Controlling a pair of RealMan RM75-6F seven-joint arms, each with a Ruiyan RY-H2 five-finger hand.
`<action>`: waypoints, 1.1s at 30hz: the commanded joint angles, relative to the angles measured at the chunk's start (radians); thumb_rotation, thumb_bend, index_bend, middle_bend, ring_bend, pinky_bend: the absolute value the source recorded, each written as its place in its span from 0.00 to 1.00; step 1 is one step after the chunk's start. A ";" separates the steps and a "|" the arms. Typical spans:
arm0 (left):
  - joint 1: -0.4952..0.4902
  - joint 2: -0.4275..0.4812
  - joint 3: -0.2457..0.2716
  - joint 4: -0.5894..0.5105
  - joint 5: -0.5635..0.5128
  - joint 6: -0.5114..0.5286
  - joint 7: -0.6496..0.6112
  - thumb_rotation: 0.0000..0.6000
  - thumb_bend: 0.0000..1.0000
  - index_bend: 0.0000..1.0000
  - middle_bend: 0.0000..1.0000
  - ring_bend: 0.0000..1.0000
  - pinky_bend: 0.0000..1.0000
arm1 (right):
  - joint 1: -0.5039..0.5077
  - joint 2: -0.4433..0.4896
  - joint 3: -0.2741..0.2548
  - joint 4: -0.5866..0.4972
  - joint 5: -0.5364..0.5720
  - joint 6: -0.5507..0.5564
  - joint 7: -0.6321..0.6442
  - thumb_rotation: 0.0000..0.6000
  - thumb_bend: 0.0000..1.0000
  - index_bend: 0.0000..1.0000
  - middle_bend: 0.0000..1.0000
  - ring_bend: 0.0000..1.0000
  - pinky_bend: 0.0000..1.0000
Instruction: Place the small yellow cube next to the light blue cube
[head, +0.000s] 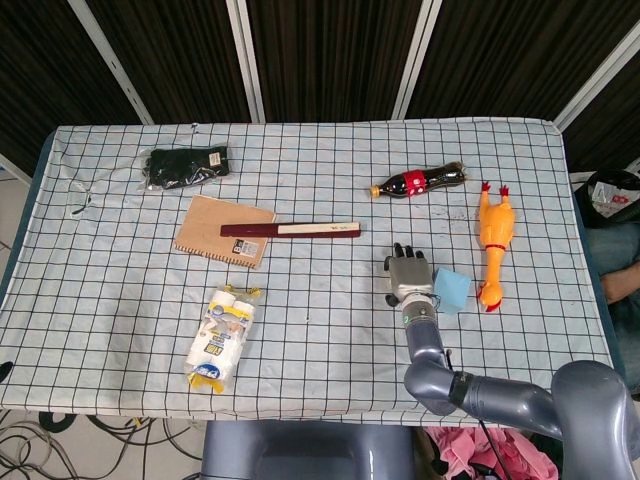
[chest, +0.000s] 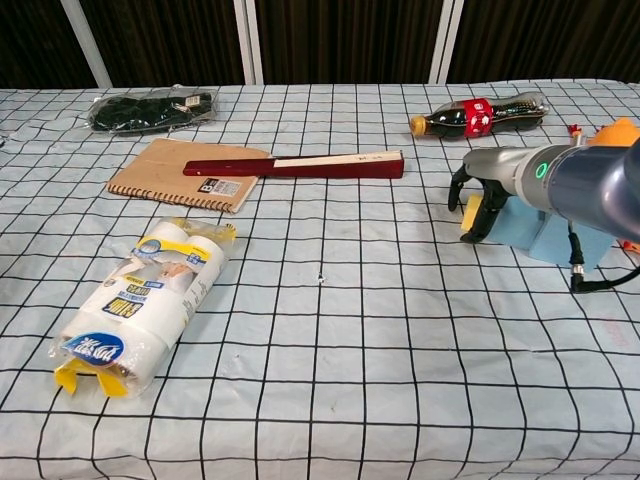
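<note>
Setting the small yellow cube (chest: 471, 212) beside the light blue foam cube (chest: 541, 232)

The right hand (chest: 478, 196) is opening its fingers around the yellow cube, low over the checked tabletop (chest: 330, 330) just beside the blue one; it should settle flat on release.

One bottle (head: 417, 181), chicken (head: 494, 243), notebook (head: 224, 230), possibly two cubes (chest: 540, 232).

the table (head: 120, 300) is covered by a matt checked cloth, slightly wrinkled at 9 o'clock. the bottle (head: 417, 181) is seen as glossy clear plastic. the paper rolls (chest: 140, 305) are wrapped in shiny film. the notebook (head: 222, 229) cover appears as matt brown card. the right hand (chest: 478, 196) is finished in smooth grey and black plastic.
</note>
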 joint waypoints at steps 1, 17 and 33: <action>0.000 0.000 0.000 0.000 0.001 0.000 -0.001 1.00 0.04 0.20 0.06 0.00 0.00 | -0.003 0.010 0.020 -0.022 -0.032 -0.006 0.038 1.00 0.24 0.19 0.00 0.00 0.09; -0.002 -0.002 0.001 0.002 0.011 0.002 -0.021 1.00 0.04 0.20 0.06 0.00 0.00 | -0.349 0.461 -0.039 -0.520 -0.677 0.155 0.467 1.00 0.23 0.11 0.00 0.00 0.09; -0.006 0.006 0.011 0.017 0.043 0.000 -0.074 1.00 0.04 0.19 0.07 0.00 0.00 | -0.842 0.469 -0.366 -0.191 -1.347 0.602 0.907 1.00 0.23 0.11 0.00 0.00 0.09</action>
